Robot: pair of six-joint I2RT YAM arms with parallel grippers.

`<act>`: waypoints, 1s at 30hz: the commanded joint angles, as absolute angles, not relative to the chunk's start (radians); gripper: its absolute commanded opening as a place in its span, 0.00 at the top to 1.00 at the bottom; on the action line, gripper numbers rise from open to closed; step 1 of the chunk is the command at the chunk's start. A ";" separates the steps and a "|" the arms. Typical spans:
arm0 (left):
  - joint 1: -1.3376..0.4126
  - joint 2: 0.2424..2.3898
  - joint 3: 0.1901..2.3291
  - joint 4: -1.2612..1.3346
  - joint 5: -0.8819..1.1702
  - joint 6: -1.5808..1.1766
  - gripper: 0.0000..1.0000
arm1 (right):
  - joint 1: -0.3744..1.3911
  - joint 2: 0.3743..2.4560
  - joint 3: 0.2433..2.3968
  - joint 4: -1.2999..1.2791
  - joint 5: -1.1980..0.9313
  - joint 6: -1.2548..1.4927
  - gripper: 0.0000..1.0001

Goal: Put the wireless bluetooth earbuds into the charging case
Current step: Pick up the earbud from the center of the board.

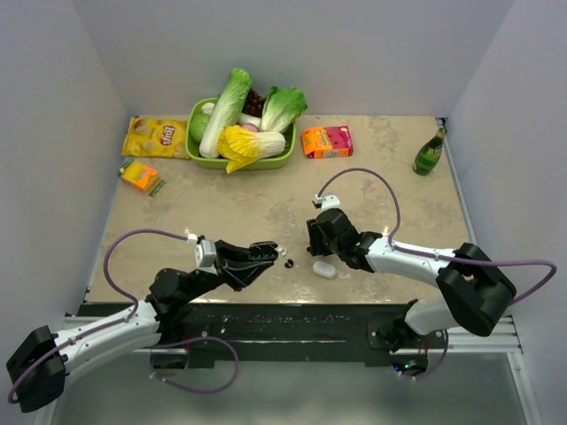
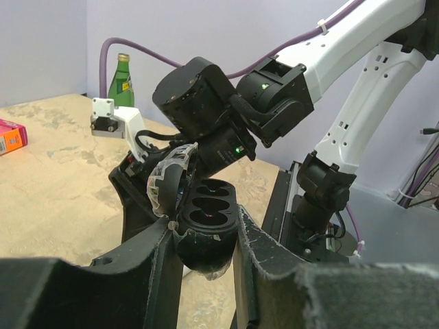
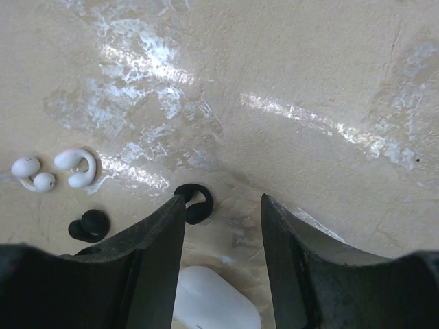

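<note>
Firmly, left gripper grips black case (right gripper gapes over charging case).

- The charging case was cut off at the right wrist view's 6 o'clock edge, its 9 o'clock side hidden behind a right gripper finger.
- One black earbud was partly hidden by that finger.
- The wireless bluetooth earbuds were small but visible in the top view.
- The black case base was visible between left gripper fingers.
</note>
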State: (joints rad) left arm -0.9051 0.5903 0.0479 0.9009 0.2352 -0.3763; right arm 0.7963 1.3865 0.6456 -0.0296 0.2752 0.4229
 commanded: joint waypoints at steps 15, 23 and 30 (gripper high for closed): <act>-0.902 0.624 -0.138 0.996 0.256 -0.391 1.00 | 0.779 1.471 0.670 0.014 0.193 0.410 0.55; -0.902 0.618 -0.144 1.002 0.261 -0.394 1.00 | 0.779 1.438 0.664 0.018 0.204 0.419 0.51; -0.902 0.621 -0.143 1.008 0.268 -0.397 1.00 | 0.772 1.387 0.676 0.005 0.230 0.423 0.45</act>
State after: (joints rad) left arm -0.9051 0.6235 0.0479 0.9279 0.2546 -0.3836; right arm 0.7841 1.4281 0.6502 -0.0071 0.1955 0.4198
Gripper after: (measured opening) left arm 0.344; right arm 0.547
